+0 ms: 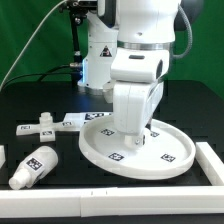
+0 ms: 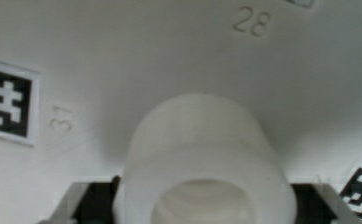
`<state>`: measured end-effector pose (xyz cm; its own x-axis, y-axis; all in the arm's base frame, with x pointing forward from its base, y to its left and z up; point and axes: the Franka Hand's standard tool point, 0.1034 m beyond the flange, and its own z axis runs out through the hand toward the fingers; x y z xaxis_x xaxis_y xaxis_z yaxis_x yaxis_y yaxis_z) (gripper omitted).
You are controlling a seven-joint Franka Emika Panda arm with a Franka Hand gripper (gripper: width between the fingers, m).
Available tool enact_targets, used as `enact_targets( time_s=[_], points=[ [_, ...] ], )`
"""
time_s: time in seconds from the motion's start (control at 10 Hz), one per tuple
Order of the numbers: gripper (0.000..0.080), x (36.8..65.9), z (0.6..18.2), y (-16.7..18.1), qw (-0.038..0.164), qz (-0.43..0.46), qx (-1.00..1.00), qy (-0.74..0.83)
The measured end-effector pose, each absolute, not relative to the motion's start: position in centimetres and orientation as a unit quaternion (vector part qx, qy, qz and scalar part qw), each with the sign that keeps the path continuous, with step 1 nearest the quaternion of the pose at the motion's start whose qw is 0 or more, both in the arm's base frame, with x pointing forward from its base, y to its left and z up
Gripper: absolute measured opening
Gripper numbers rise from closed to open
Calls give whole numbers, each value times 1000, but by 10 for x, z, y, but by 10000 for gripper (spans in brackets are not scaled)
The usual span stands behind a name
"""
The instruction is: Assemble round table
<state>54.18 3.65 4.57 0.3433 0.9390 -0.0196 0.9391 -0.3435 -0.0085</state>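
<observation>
Starting at the exterior view's left, the thick tagged post (image 1: 33, 166) lies on its side near the front-left corner of the black table (image 1: 70, 195), loose and not joined to anything. Just behind it, the marker board (image 1: 60, 123) runs flat towards the middle. Further right sits the large white disc (image 1: 178, 150), flat on the table in the right half, close to the white border bar (image 1: 212, 165) along the right edge.

We judge the assembly to be at an early stage. The disc is laid out, but the post has yet to be stood up and fixed into it.

The gripper (image 1: 136, 132) hangs straight down over the disc's middle, well apart from the post. In the wrist view a rounded white stub, which we take for the hub (image 2: 199, 150), rises between the two black fingers (image 2: 93, 203). The disc's tagged face lies around it. The jaws stand narrow, one at each side of the hub. They press on it.
</observation>
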Motion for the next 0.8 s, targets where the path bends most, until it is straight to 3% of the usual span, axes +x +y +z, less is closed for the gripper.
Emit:
enact_targets(
  time_s=[0.4, 0.8],
  points=[
    [400, 568, 17, 41, -10, -21, 821, 570],
    [400, 568, 16, 42, -15, -29, 821, 571]
  ],
)
